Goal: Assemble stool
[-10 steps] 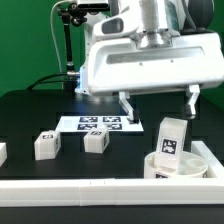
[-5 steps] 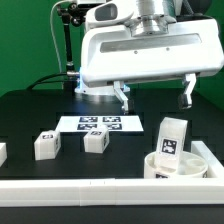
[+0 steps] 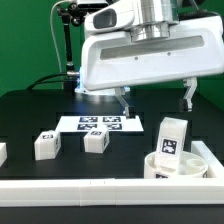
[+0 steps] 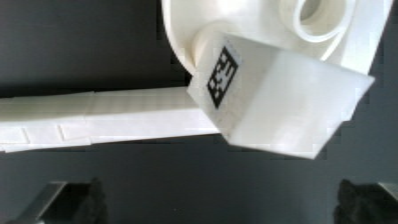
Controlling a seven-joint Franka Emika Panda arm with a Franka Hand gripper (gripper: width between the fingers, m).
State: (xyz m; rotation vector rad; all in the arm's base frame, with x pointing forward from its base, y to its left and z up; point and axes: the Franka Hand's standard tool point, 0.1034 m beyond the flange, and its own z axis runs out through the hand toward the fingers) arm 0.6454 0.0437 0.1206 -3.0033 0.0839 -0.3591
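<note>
Black table point(image 3: 30, 110) carries the seat disc point(image 3: 158, 168) with a leg block point(image 3: 171, 137) standing on it, below the spread, empty tool point(image 3: 157, 108)

A white round plastic seat disc point(image 4: 240, 30) with a round hollow near its rim lies on the black table point(image 4: 71, 50). A white rectangular plastic leg block point(image 4: 294, 105) covers part of the disc's rim, and a black-and-white square tag point(image 4: 224, 75) shows on one of its faces. A long white border rail point(image 4: 89, 115) runs from the block across the table. The gripper point(image 4: 222, 205) hangs above, its dark fingers point(image 4: 71, 200) wide apart with nothing between them
</note>
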